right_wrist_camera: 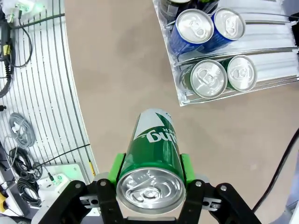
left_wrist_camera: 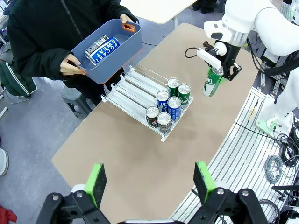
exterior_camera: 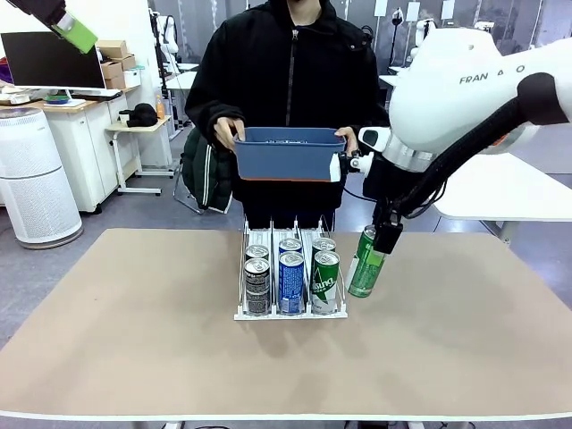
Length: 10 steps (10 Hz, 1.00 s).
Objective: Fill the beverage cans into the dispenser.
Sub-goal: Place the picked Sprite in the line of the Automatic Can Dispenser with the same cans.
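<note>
Right pincer [right_wrist_camera: 152,169] tight around a green can [right_wrist_camera: 156,140]

R arm [exterior_camera: 465,89] slants down, R jaws clamped on green can [exterior_camera: 366,268]; L arm [exterior_camera: 37,11] up high, L jaws wide apart.

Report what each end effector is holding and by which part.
The right end effector is shut on a green can, pads clamping opposite sides of its body just below the silver top. The left end effector is open and holds nothing.
</note>
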{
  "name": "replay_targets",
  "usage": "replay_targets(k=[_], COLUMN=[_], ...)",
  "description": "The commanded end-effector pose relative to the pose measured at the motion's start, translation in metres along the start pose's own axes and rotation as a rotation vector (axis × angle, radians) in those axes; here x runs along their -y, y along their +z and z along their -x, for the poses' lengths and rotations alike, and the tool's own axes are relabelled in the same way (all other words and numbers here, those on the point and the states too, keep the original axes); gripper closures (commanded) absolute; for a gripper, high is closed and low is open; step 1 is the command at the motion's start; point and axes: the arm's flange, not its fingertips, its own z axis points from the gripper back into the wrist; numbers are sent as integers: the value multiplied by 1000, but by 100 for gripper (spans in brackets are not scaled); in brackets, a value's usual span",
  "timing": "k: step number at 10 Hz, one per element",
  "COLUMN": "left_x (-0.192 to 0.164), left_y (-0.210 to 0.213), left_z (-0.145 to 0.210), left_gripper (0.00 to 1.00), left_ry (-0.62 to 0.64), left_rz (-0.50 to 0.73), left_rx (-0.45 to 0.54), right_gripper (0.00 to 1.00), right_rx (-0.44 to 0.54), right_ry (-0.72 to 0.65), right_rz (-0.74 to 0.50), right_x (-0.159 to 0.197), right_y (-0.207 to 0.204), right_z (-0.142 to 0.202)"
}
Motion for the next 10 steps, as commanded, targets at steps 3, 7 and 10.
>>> replay_targets(k=[3, 7, 10], left_x=[0, 0, 0], left_y=[0, 0, 0], left_z=[-1, -1, -1], left_gripper=[0, 0, 0], left_ry=[11, 11, 11], left_rz=[1, 1, 1], left_rx=[6, 6, 6], right_gripper=[42, 42, 42], right_rx=[-13, -15, -16], right_ry=[20, 36, 44], right_rz=[47, 45, 36], right_x=[-13, -14, -8], right_y=[-17, -39, -50], right_z=[-12, -26, -36])
